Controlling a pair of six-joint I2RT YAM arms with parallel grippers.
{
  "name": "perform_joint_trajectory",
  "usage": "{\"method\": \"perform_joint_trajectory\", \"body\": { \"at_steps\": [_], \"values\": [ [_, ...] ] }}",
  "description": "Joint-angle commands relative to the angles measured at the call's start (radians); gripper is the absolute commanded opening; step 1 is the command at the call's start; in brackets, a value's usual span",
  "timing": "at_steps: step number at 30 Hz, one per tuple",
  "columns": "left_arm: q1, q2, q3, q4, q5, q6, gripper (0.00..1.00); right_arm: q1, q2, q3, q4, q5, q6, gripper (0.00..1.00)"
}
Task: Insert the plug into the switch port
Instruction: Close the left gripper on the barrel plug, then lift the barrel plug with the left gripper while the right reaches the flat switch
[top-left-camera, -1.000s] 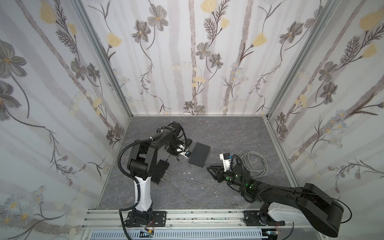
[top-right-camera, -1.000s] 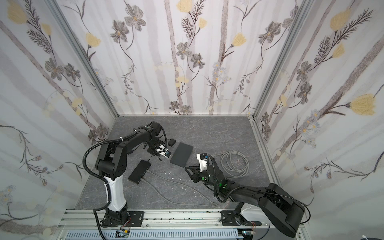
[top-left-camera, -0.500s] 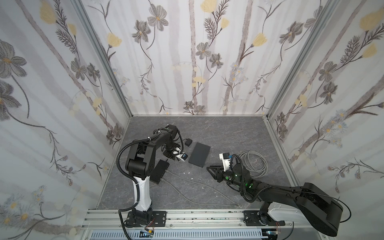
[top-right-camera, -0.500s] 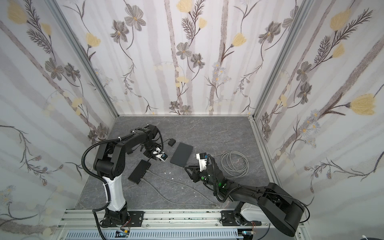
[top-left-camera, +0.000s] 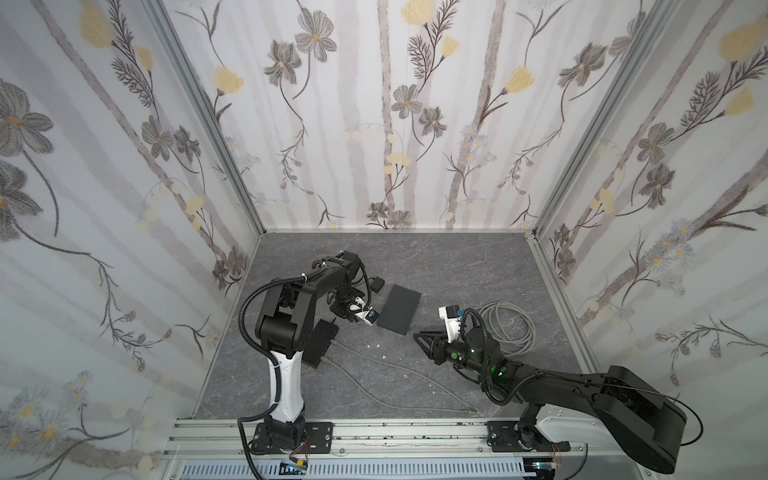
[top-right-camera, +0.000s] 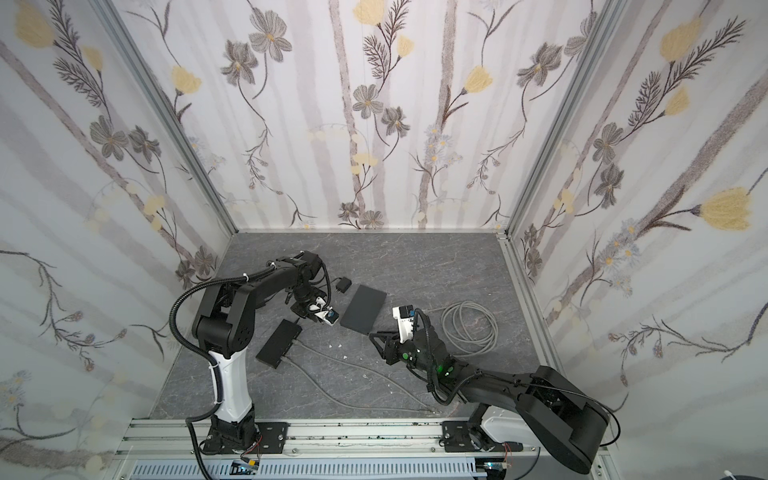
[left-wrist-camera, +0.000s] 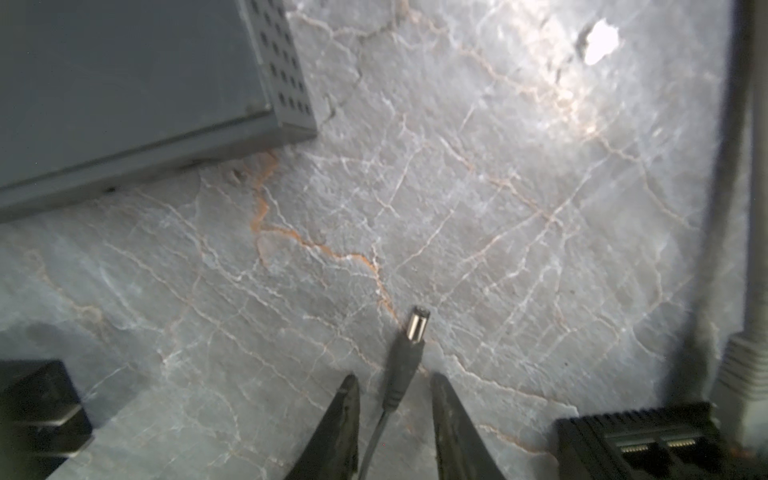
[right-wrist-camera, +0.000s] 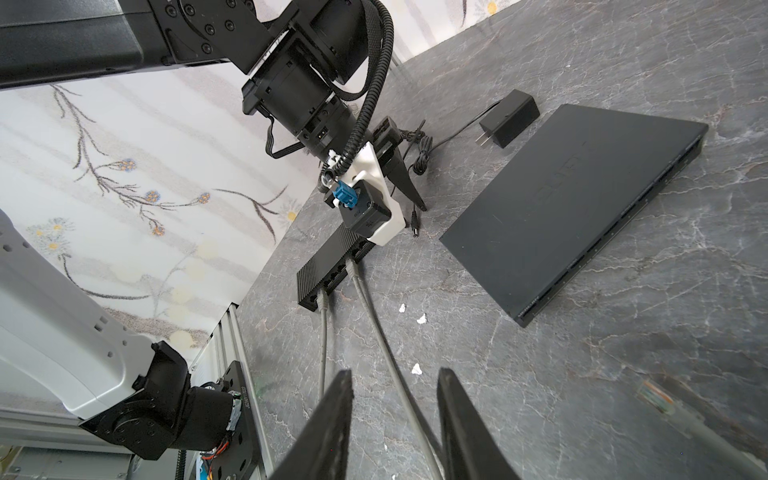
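The plug (left-wrist-camera: 409, 349) is a dark barrel plug with a metal tip on a thin cable, lying on the marble table. My left gripper (left-wrist-camera: 392, 378) stands open astride its sleeve, with a gap on each side. In the right wrist view the plug (right-wrist-camera: 414, 222) lies just below the left gripper's fingertips (right-wrist-camera: 417, 203). A small black switch (left-wrist-camera: 644, 440) with open ports sits close beside it and shows in both top views (top-left-camera: 322, 343) (top-right-camera: 278, 343). My right gripper (right-wrist-camera: 395, 378) hangs open and empty above a grey cable.
A larger flat dark box (top-left-camera: 399, 309) with a row of ports lies mid-table. A black power adapter (top-left-camera: 377, 284) sits behind it. Two grey network cables (right-wrist-camera: 374, 316) run from the small switch toward the front. A coil of grey cable (top-left-camera: 507, 328) lies at the right.
My left gripper has shifted slightly toward the front and its jaws have narrowed a little around the plug. The right arm has stayed still.
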Motion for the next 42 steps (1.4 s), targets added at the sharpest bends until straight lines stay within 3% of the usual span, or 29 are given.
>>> {"method": "perform_joint_trajectory", "body": {
  "at_steps": [1, 7, 13, 19, 23, 29, 32, 36, 37, 39, 42],
  "values": [
    [-0.013, 0.02, 0.005, -0.01, -0.006, 0.056, 0.27, 0.001, -0.005, -0.002, 0.043, -0.006, -0.001, 0.36],
    [-0.012, 0.023, -0.007, -0.017, -0.025, 0.052, 0.18, 0.0, -0.01, -0.007, 0.047, -0.006, -0.001, 0.36],
    [-0.005, 0.004, -0.015, 0.004, -0.028, 0.02, 0.0, 0.0, -0.01, -0.007, 0.048, -0.005, -0.001, 0.36],
    [-0.112, -0.032, 0.109, 0.051, 0.007, -0.336, 0.0, 0.0, -0.033, -0.018, 0.046, 0.014, 0.0, 0.36],
    [-0.184, -0.056, 0.151, 0.016, -0.088, -0.472, 0.0, -0.013, -0.067, -0.004, -0.008, 0.023, -0.001, 0.36],
    [-0.224, -0.108, 0.09, 0.036, -0.264, -0.819, 0.0, -0.066, -0.068, 0.152, -0.337, 0.076, -0.009, 0.4],
    [-0.214, -0.141, 0.103, 0.005, -0.252, -1.034, 0.0, -0.086, -0.068, 0.211, -0.436, 0.124, -0.032, 0.38],
    [-0.177, -0.28, 0.032, 0.08, -0.1, -1.226, 0.0, -0.112, -0.008, 0.294, -0.507, 0.184, -0.052, 0.28],
    [-0.171, -0.321, -0.013, 0.11, -0.069, -1.241, 0.0, -0.119, 0.028, 0.324, -0.52, 0.178, -0.051, 0.23],
    [-0.172, -0.381, -0.05, 0.152, -0.049, -1.262, 0.0, -0.127, 0.11, 0.39, -0.53, 0.139, -0.051, 0.0],
    [-0.17, -0.444, -0.076, 0.203, -0.005, -1.282, 0.0, -0.127, 0.279, 0.544, -0.541, 0.038, -0.033, 0.0]
  ]
}}
